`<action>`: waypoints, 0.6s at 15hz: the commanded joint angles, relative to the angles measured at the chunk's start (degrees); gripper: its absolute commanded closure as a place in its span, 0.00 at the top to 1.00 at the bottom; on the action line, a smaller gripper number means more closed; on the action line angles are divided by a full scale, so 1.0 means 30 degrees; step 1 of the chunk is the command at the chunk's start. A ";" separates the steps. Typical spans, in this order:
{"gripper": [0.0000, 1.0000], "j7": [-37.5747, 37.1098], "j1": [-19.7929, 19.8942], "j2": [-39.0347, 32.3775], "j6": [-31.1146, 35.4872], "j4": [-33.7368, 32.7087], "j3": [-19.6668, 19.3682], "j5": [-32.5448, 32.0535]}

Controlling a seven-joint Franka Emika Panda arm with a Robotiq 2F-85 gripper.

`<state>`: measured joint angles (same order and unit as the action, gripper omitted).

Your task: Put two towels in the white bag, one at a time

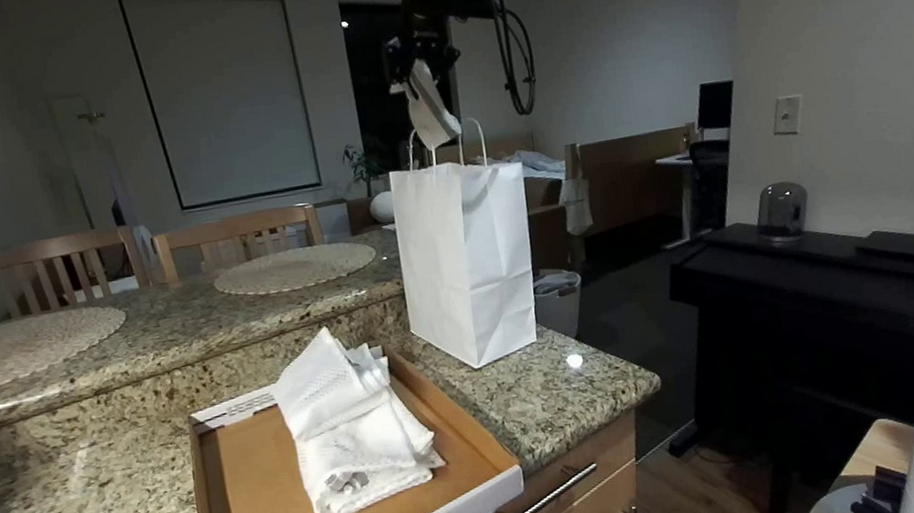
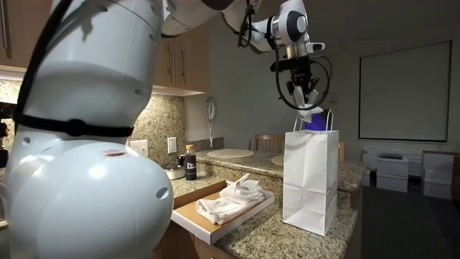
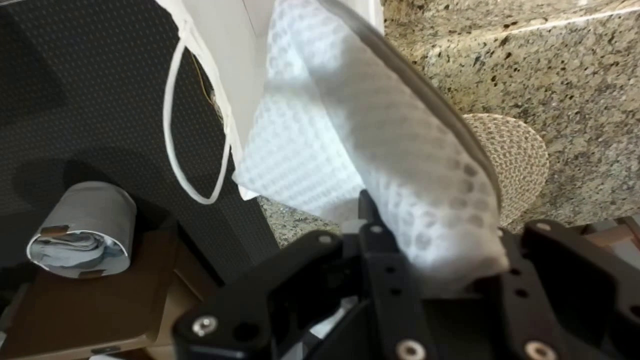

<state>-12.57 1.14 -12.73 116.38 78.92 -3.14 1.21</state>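
Exterior view: left on the table (image 2: 262, 239), a dark bottle (image 2: 190, 169) shows "The" in white, the rest unclear. The tool (image 3: 435, 225) is clamped on a white towel (image 3: 370, 125), which hangs just above the white bag (image 2: 305, 180); left of the bag, more towels (image 1: 360, 458) lie folded in a tray (image 1: 252, 500).

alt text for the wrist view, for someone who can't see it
A black gripper pinches a folded white towel over the white bag, one looped handle showing. At right is a speckled stone counter with part of a round woven placemat; a pale bin stands at lower left.
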 commanded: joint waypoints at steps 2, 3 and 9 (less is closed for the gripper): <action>0.20 -0.0953 0.0512 -0.0386 -0.0353 -0.0346 -0.0193 0.1164; 0.35 -0.0864 0.0620 -0.0291 -0.0221 -0.0181 -0.0266 0.1361; 0.73 -0.0266 0.0520 0.0247 0.0127 -0.0586 -0.0291 0.1319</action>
<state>-14.48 2.97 -13.67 116.36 77.42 -4.53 4.62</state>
